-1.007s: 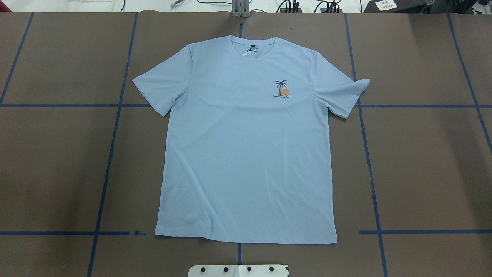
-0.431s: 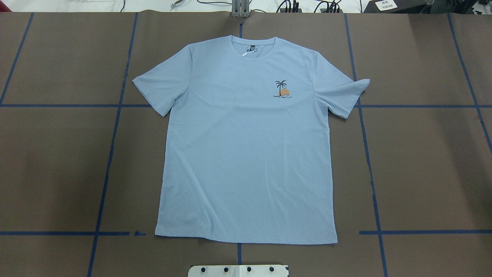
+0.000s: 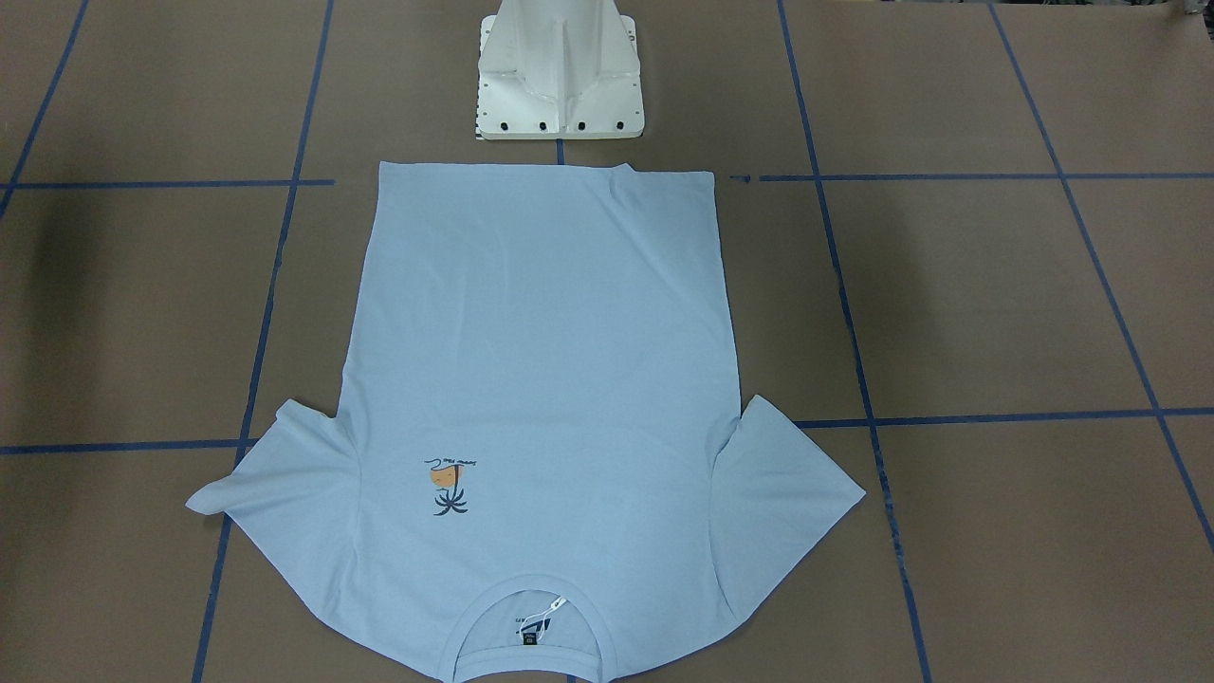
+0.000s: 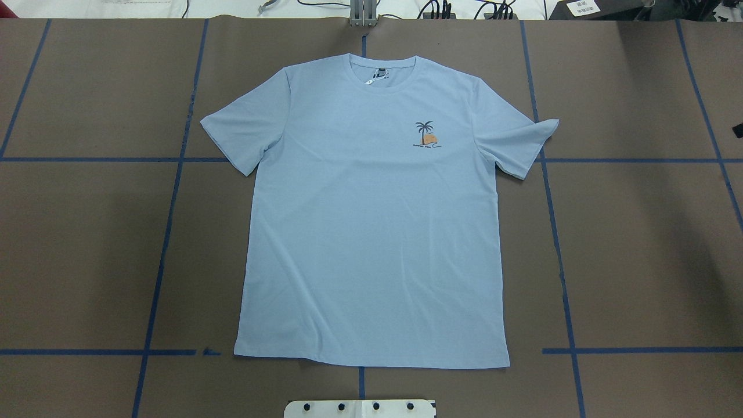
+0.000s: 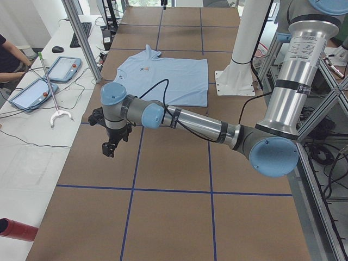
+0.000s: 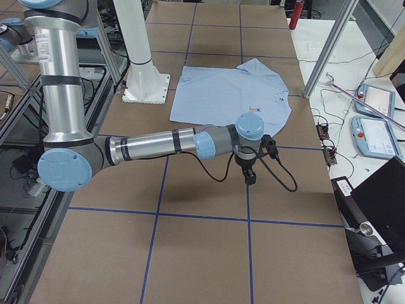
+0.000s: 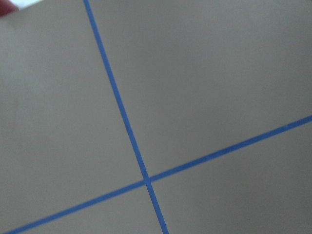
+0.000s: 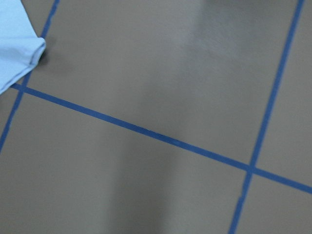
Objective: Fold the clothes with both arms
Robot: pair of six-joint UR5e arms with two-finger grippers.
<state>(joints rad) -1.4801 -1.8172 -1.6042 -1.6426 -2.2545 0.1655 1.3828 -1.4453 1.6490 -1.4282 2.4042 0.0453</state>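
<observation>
One T-shirt (image 3: 541, 360), flat, print up, hem toward pedestal (image 3: 560, 85). Overhead: centred on table (image 4: 87, 244). Left view: left gripper (image 5: 110, 148) over table (jaws: cannot tell). Right view: right gripper (image 6: 249, 176), jaws equally unclear. Right wrist: sleeve (image 8: 17, 53) tip in corner.

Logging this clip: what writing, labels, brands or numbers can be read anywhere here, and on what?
Nothing is legible enough to quote.
Script line under the palm-tree print on the pale light-blue cotton T-shirt: too small to read.
Black neck label inside its collar: too small.
White sticker on the dark box at the overhead view's top edge: dark characters, blurred.
</observation>
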